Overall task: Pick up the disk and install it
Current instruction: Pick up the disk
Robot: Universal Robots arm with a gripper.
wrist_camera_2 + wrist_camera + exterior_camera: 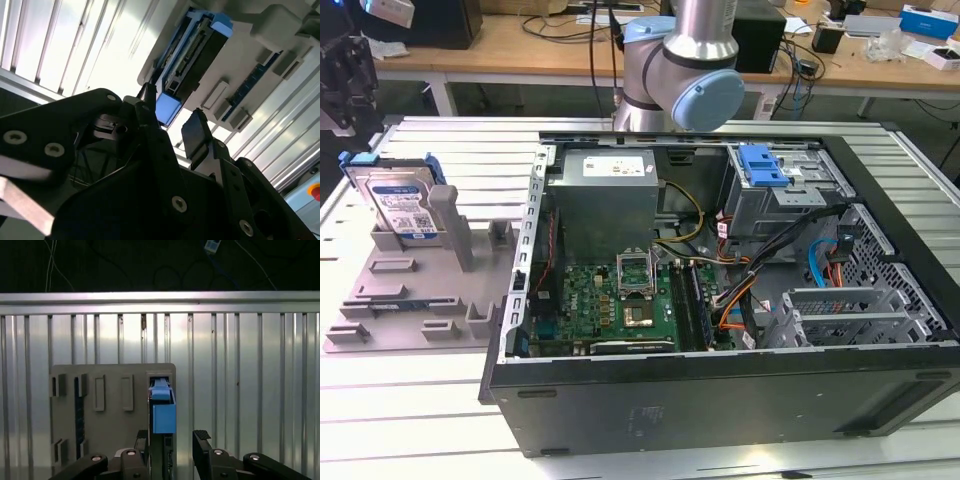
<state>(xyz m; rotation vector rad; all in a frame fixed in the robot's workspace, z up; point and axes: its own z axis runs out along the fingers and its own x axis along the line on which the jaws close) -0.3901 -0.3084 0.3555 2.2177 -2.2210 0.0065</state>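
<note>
- In both wrist views the gripper (172, 434) (172, 102) is open; its two black fingers (201, 440) stand apart with nothing between them.
- Beyond the fingertips, apart from them, the disk (163, 417) (192, 60) stands on edge in a slot of the grey plate (100, 430) (265, 35). The first wrist view looks straight down on its blue frame, lined up with the gap between the fingers. The second wrist view shows its dark connector edge at a slant.
- The exterior view gives the disk (405, 205) its broad face: white-and-blue label, blue frame, leaning upright against a grey post at the far end of the plate (395, 300).
- The plate lies on a ribbed metal table (450, 150) (250, 390).
- On the exterior view's right of the plate sits an open computer case (720, 390), with its circuit board, cables and a blue latch showing inside.
- Behind the case rises the arm (690, 60).
- Farther back stand wooden benches (520, 50) strewn with cables and boxes.
</note>
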